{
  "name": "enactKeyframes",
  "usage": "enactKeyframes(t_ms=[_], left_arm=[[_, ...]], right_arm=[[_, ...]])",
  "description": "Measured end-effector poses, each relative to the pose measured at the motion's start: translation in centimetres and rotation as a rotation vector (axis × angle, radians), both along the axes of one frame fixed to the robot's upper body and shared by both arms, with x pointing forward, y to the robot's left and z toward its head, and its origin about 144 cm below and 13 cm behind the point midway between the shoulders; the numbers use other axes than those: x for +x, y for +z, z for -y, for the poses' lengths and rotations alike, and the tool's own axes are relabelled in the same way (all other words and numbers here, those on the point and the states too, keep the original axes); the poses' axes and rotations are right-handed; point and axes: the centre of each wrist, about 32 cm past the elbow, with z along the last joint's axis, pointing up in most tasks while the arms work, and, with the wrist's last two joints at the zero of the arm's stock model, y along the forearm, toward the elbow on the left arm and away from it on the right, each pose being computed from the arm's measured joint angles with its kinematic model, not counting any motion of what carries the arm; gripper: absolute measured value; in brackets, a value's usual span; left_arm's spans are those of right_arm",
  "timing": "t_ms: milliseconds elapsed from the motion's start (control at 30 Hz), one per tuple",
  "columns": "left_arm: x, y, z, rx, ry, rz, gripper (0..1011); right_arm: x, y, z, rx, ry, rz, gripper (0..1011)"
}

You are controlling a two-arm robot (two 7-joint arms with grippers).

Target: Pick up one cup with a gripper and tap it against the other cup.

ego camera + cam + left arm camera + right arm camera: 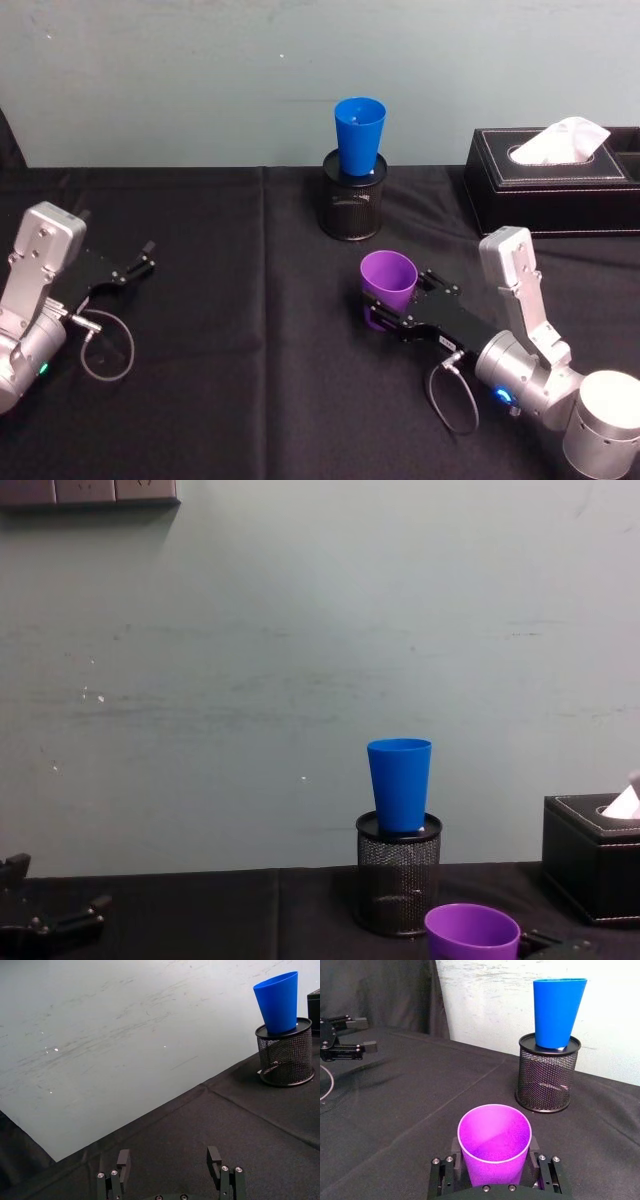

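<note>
The purple cup [388, 281] [495, 1142] [472, 932] stands upright at the table's centre right. My right gripper [386, 313] [495, 1160] has a finger at each side of its lower wall and is closing on it. Whether the cup's base touches the cloth is hidden. Farther back, the blue cup [360, 134] [556, 1010] [399, 783] [279, 1001] sits upright on the closed top of an upturned black mesh pen holder [353, 207] [547, 1080]. My left gripper [140, 262] [170, 1157] rests open at the left, holding nothing.
A black tissue box [555, 180] [590, 855] stands at the back right, beside the pen holder. Black cloth [250, 330] covers the table, and a pale wall [250, 680] rises right behind it. Loose cables loop beside each wrist.
</note>
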Motion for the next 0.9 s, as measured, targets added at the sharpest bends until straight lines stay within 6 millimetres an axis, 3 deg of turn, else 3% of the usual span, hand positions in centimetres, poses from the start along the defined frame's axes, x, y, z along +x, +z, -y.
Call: enactKeyframes(t_ms=[267,700,900], left_arm=[[0.0,0.0,0.0,0.0,0.0,0.0,1000],[0.0,0.0,0.0,0.0,0.0,0.0,1000],[0.0,0.0,0.0,0.0,0.0,0.0,1000]], right_arm=[[-0.1,1.0,0.0,0.003,0.0,0.012,730],[1.0,6.8,0.1,-0.024,-0.004,0.058,726],[1.2,7.8,0.1,-0.015,0.002,0.05,726]])
